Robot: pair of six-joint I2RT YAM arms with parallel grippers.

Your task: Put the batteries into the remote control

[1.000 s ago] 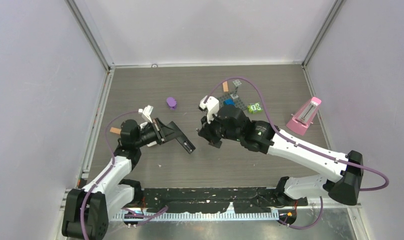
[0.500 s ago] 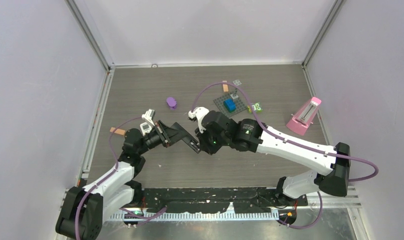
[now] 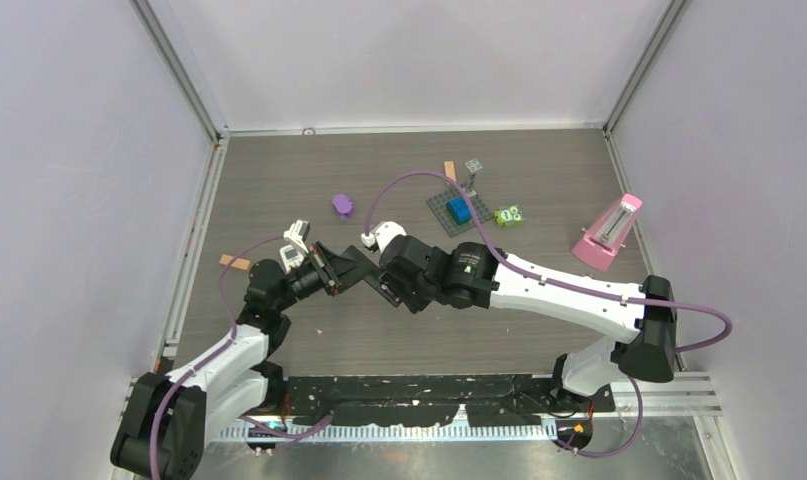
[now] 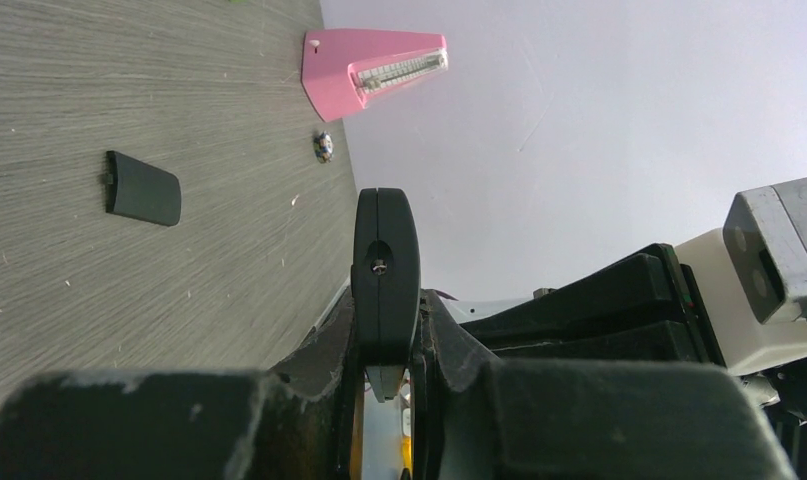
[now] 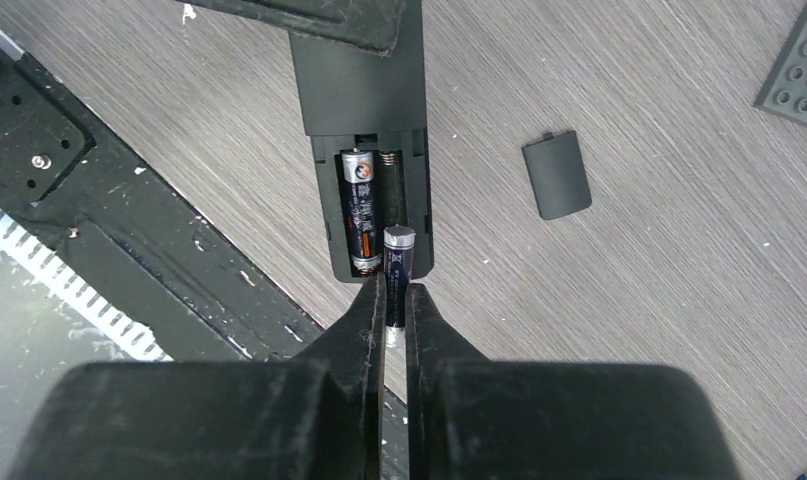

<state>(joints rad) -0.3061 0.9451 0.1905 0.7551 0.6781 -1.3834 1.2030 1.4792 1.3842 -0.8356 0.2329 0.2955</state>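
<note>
At the left of the overhead view, the left gripper (image 3: pixel 331 268) is clamping the remote (image 3: pixel 367 274) across its thin sides. Its own wrist view is showing the black body edge-on, squeezed between the two fingers. I'd say it is serving as a vice, bracing the remote with the open bay facing up so nothing slides while a cell goes in. The remote is held up off the table (image 5: pixel 679 300), not resting on it.

In the middle of the right wrist view, the bay is lying open. Its left slot is holding a seated battery (image 5: pixel 359 212), while the right slot is empty with its spring (image 5: pixel 391 158) showing at the upper end. Just below, the right gripper (image 5: pixel 394 300) is pinching the second battery (image 5: pixel 399 255) by its lower half. The silvery cap is pointing up the frame and hanging over the lower end of that empty slot. The cell is lined up lengthwise with the slot, probably so it can be pushed against the spring and then tipped flat. I'd put the task at about halfway.

Farther right, the battery cover (image 5: pixel 557 175) is lying flat on the wood, well apart from the remote and out of the way. At the right of the overhead view, a grey brick plate (image 3: pixel 445 212) and a pink metronome (image 3: pixel 609 232) are sitting well apart from the work.
</note>
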